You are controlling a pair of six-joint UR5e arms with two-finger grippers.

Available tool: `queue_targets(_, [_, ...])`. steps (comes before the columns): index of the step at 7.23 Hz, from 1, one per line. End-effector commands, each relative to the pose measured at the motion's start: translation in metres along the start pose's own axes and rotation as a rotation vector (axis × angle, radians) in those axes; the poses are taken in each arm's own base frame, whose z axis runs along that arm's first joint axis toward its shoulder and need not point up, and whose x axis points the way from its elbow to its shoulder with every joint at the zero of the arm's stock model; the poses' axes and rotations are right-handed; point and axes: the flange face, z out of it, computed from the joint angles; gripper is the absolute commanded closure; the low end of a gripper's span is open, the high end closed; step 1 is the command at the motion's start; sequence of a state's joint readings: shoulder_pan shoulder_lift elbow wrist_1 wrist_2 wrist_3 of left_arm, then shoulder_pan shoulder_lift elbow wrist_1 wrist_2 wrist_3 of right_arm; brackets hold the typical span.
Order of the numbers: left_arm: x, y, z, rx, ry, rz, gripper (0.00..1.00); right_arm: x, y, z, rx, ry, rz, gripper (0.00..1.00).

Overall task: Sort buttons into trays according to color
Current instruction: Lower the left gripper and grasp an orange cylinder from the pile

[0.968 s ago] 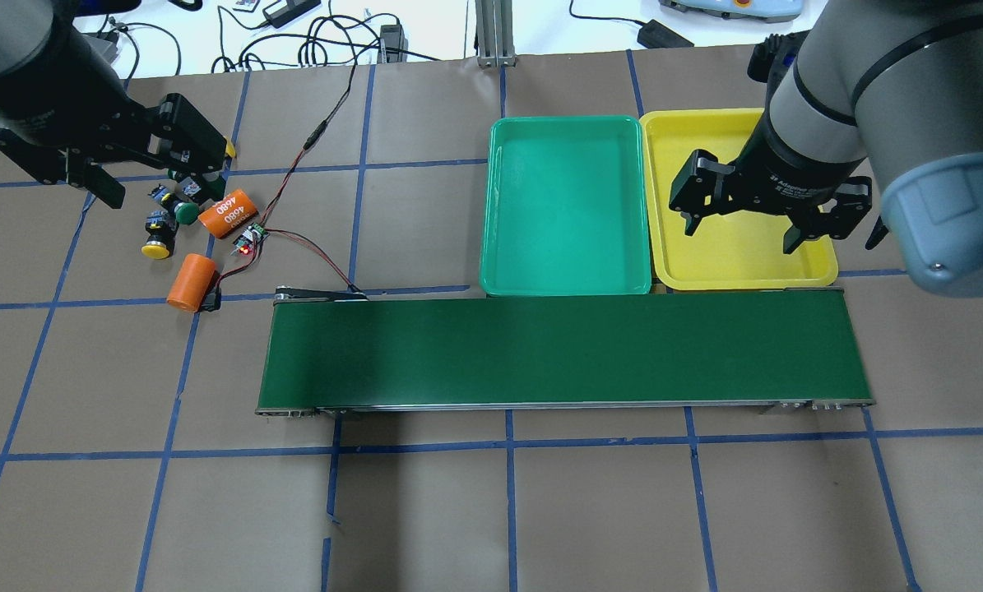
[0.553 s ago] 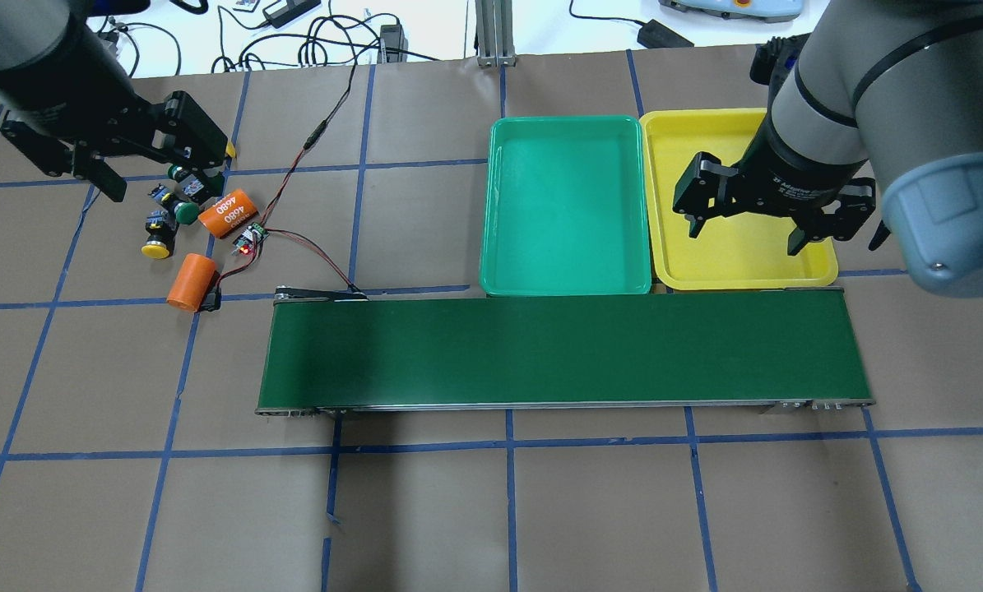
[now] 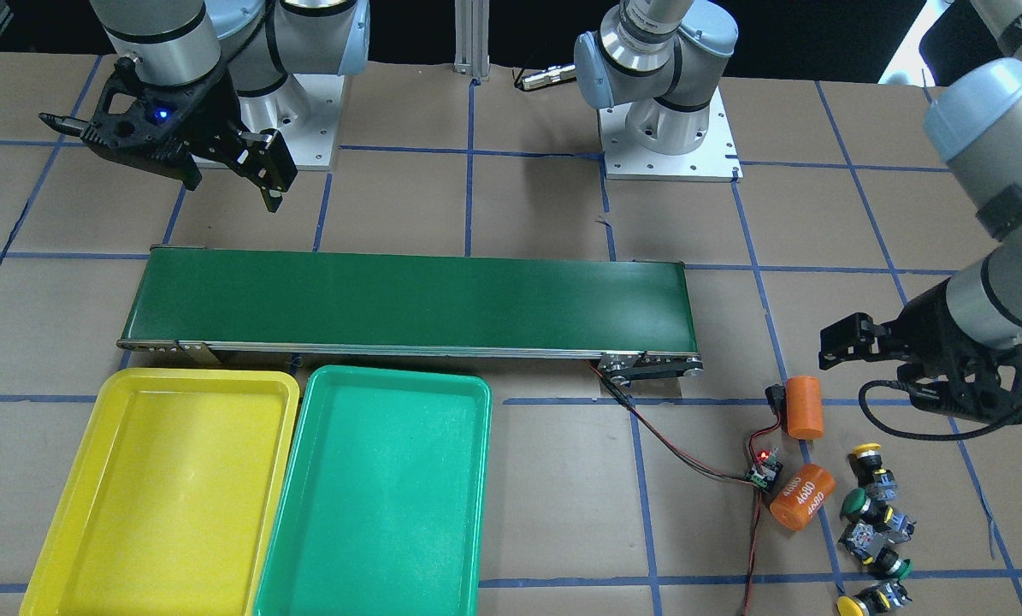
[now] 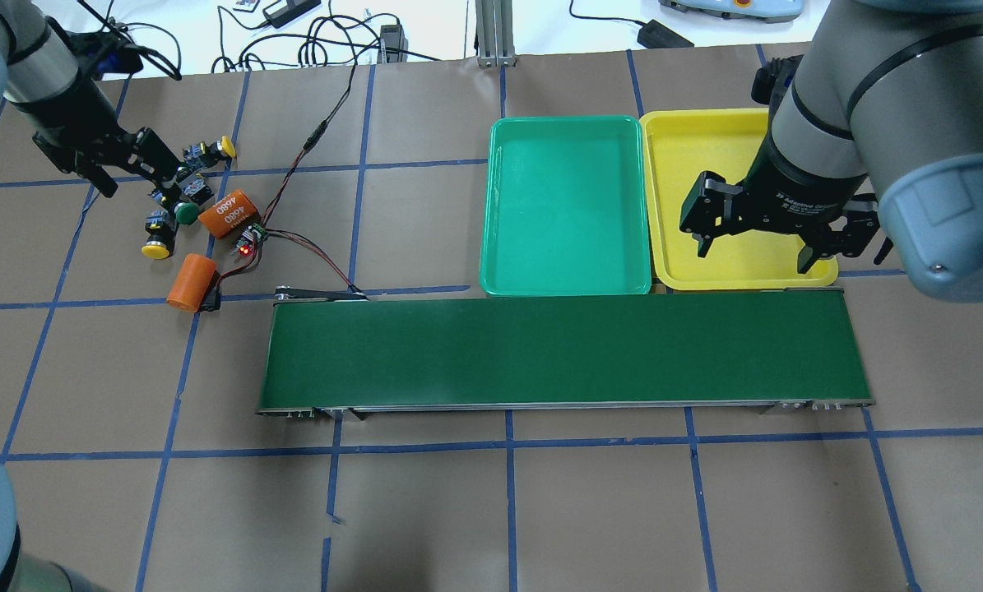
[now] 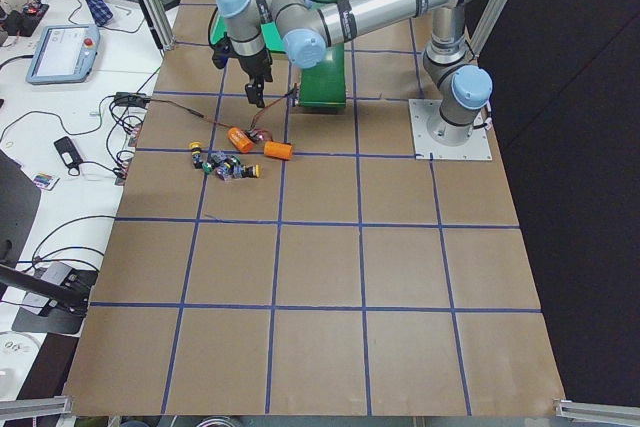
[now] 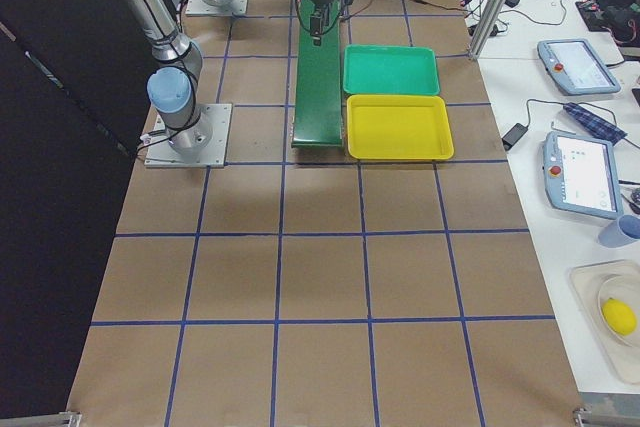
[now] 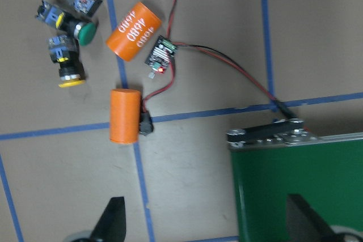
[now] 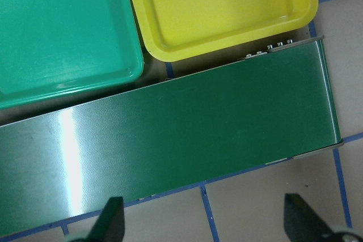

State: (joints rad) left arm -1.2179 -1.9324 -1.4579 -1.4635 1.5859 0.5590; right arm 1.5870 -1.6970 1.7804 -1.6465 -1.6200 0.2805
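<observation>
Four buttons lie in a cluster at the far left of the table: a yellow one point(image 4: 226, 147), a green one point(image 4: 185, 212), a yellow one point(image 4: 155, 249), and a second green one point(image 3: 900, 566). My left gripper point(image 4: 133, 171) is open and empty, hovering right beside the cluster; its wrist view shows three of the buttons, among them a green one point(image 7: 85, 33). The teal tray point(image 4: 565, 285) and the yellow tray point(image 4: 738, 278) stand side by side, both empty. My right gripper point(image 4: 756, 247) is open and empty over the yellow tray's near edge.
A long dark green conveyor belt point(image 4: 565, 349) lies in front of the trays. Two orange cylinders point(image 4: 228, 214) point(image 4: 191, 281) and a small circuit board point(image 4: 250, 238) with red and black wires lie next to the buttons. Cables run off the back edge.
My left gripper has moved down and to the left and looks smaller, uncovering the far yellow button. My right gripper has shifted slightly toward the conveyor. Both stay open.
</observation>
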Motion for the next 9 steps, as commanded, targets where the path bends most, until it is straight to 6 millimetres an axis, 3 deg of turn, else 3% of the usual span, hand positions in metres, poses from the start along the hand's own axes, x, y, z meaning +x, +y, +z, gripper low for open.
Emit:
queue_targets(1, [-0.051, 0.0, 0.072, -0.081, 0.079, 0.068, 0.0, 0.001, 0.003, -0.009, 0.005, 0.002, -0.006, 0.0])
queue_targets(2, [-0.057, 0.013, 0.111, -0.121, 0.12, 0.057, 0.0, 0.006, 0.018, -0.024, 0.04, -0.015, -0.006, 0.0])
queue_targets(4, [-0.062, 0.018, 0.149, -0.019, 0.036, 0.118, 0.0, 0.008, 0.033, -0.017, -0.052, 0.004, -0.004, 0.0])
queue_targets(5, [-0.058, 0.017, 0.152, -0.018, 0.038, 0.124, 0.0, 0.01, 0.028, -0.021, -0.035, 0.008, -0.005, 0.0])
queue_targets(6, [-0.056, 0.015, 0.155, -0.018, 0.043, 0.125, 0.09, 0.01, 0.026, -0.021, -0.037, -0.001, 0.006, 0.0])
queue_targets(8, [-0.055, 0.016, 0.161, -0.022, 0.059, 0.121, 0.14, 0.009, 0.023, -0.018, -0.024, -0.006, -0.003, 0.0])
queue_targets(9, [-0.054, 0.016, 0.166, -0.032, 0.066, 0.126, 0.22, 0.007, 0.02, -0.012, -0.024, -0.005, -0.009, 0.0])
